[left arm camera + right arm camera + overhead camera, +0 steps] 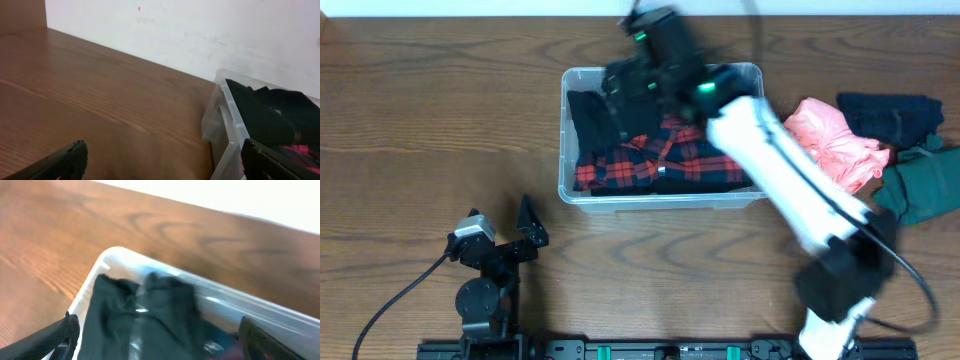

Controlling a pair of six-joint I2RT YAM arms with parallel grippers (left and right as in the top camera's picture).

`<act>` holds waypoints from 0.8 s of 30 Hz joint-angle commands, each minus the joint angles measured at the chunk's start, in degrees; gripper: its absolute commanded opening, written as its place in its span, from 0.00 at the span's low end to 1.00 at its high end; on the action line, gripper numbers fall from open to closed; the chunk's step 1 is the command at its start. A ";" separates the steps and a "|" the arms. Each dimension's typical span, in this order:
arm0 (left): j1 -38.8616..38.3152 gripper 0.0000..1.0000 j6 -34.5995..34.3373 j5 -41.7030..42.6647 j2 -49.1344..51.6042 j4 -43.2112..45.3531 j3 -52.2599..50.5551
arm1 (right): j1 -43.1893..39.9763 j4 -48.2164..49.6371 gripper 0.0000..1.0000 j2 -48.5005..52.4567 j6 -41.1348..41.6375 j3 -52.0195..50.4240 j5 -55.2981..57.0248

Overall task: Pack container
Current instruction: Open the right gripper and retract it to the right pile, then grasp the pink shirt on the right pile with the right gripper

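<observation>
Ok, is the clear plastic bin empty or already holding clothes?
Partly filled: the clear rectangular plastic bin holds a red-and-black plaid garment and a black garment. A crumpled pink garment lies outside it.

left end effector (500, 222): jaws apart | right end effector (157, 339): outstretched, jaws apart

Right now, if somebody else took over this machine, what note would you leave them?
Left tool: open, empty, low over the table, container to its right.
Right tool: open, empty, over the container above a black garment.
Done: black garment and red plaid shirt lie in the container.
Left: pink garment, dark garment and green garment lie on the table right of it, unpacked.
</observation>
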 commanded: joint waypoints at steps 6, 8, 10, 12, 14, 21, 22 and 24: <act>-0.13 0.98 0.13 -0.52 -0.31 -2.08 -1.25 | -10.78 -17.44 0.99 -11.32 -4.11 0.11 7.43; -0.13 0.98 0.13 -0.52 -0.31 -2.08 -1.25 | -14.32 -22.95 0.99 -12.11 -1.11 0.11 9.38; -0.13 0.98 0.13 -0.52 -0.31 -2.08 -1.25 | -18.18 -28.48 0.99 -12.17 3.32 0.09 10.51; -0.13 0.98 0.13 -0.52 -0.31 -2.08 -1.25 | -22.25 -33.07 0.99 -12.15 7.54 -0.61 10.73; -0.13 0.98 0.13 -0.52 -0.31 -2.08 -1.25 | -26.32 -36.52 0.99 -12.15 11.47 -1.90 11.54; -0.13 0.98 0.13 -0.52 -0.31 -2.08 -1.25 | -39.21 -39.19 0.99 -12.15 16.87 -9.66 12.55; -0.13 0.98 0.13 -0.52 -0.31 -2.08 -1.25 | -40.48 -38.62 0.99 -12.15 16.83 -11.10 11.91; -0.13 0.98 0.13 -0.52 -0.31 -2.08 -1.25 | -42.16 -36.61 0.99 -12.15 14.86 -14.73 10.08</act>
